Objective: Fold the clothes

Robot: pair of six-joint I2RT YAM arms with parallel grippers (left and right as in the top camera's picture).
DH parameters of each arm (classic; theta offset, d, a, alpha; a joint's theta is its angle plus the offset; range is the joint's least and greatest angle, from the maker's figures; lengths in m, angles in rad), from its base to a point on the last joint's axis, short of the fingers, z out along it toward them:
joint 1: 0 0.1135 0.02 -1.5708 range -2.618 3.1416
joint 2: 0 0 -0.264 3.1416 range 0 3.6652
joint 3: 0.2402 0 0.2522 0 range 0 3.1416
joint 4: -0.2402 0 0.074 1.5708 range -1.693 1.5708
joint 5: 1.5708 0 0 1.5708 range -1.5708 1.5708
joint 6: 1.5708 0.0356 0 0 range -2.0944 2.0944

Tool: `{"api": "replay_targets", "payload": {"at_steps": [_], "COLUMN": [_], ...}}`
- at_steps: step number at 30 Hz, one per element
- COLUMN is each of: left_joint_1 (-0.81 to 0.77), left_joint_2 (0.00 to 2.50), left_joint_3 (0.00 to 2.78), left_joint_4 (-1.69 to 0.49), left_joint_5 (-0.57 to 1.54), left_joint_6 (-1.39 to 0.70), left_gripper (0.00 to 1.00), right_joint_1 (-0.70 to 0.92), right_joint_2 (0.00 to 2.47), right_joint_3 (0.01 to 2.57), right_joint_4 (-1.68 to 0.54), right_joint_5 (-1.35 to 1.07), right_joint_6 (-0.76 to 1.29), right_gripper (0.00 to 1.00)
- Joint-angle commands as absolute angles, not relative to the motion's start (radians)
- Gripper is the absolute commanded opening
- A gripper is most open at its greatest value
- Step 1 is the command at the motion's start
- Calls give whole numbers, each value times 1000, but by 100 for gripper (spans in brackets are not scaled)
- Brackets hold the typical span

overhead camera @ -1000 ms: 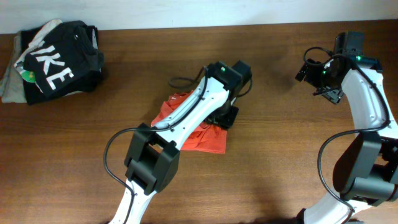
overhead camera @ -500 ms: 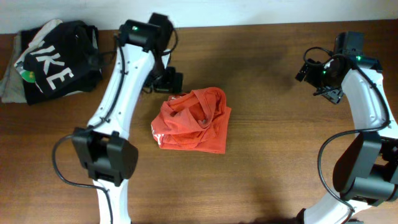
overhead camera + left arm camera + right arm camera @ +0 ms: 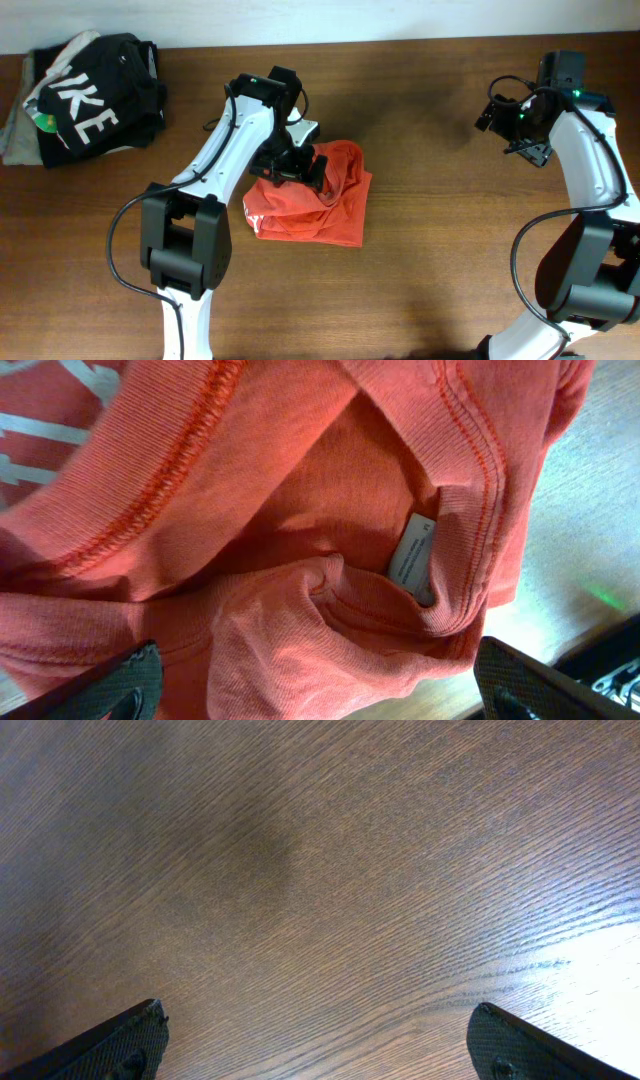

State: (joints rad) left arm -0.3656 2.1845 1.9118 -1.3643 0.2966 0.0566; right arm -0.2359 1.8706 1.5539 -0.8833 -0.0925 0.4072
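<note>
The clothes, a red-orange T-shirt (image 3: pixel 318 205), lie crumpled in a heap at the table's middle. In the left wrist view the T-shirt (image 3: pixel 300 510) fills the frame, with its neck seam, a white label (image 3: pixel 410 550) and a bit of white print (image 3: pixel 30 430) showing. My left gripper (image 3: pixel 297 165) hovers over the heap's upper left part, open; its fingertips (image 3: pixel 125 680) stand wide on either side of a fabric fold, gripping nothing. Far right at the back, my right gripper (image 3: pixel 512 118) is open over bare wood (image 3: pixel 320 870).
A black garment with big white letters (image 3: pixel 95 95) lies on a grey-beige garment (image 3: pixel 18 135) at the back left corner. The table's far edge (image 3: pixel 400 40) meets a white wall.
The left arm swung off the shirt to the back left, then came back over the heap's upper left. Its jaws opened wide. The shirt lies uncovered. The right arm has not moved.
</note>
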Motion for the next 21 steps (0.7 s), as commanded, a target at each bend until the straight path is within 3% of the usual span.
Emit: {"api": "replay_targets", "payload": {"at_steps": [1, 2, 3, 5, 7, 21], "left_joint_1": [-374, -381, -390, -401, -406, -494], "left_joint_2": [2186, 2186, 2186, 2186, 2186, 2072], "left_joint_3": [1902, 1902, 1902, 1902, 1903, 1946], "left_joint_4": [-1363, -1363, -1364, -1365, -1369, -1494], "left_joint_5": [327, 327, 327, 326, 327, 356], "left_joint_6": [107, 107, 107, 107, 106, 79], "left_gripper": [78, 67, 49, 30, 2, 1], "right_joint_1": [-236, -236, -236, -236, -236, -236], "right_joint_2": [1856, 1856, 1856, 1856, 1856, 1856], "right_joint_3": [1562, 1562, 1562, 1562, 1562, 1562], "right_joint_4": [-883, -883, -883, -883, -883, -883], "right_joint_5": [-74, -74, -74, -74, -74, -74], "right_joint_6": [398, 398, 398, 398, 398, 398], "right_gripper": [99, 99, 99, 99, 99, 99]}}
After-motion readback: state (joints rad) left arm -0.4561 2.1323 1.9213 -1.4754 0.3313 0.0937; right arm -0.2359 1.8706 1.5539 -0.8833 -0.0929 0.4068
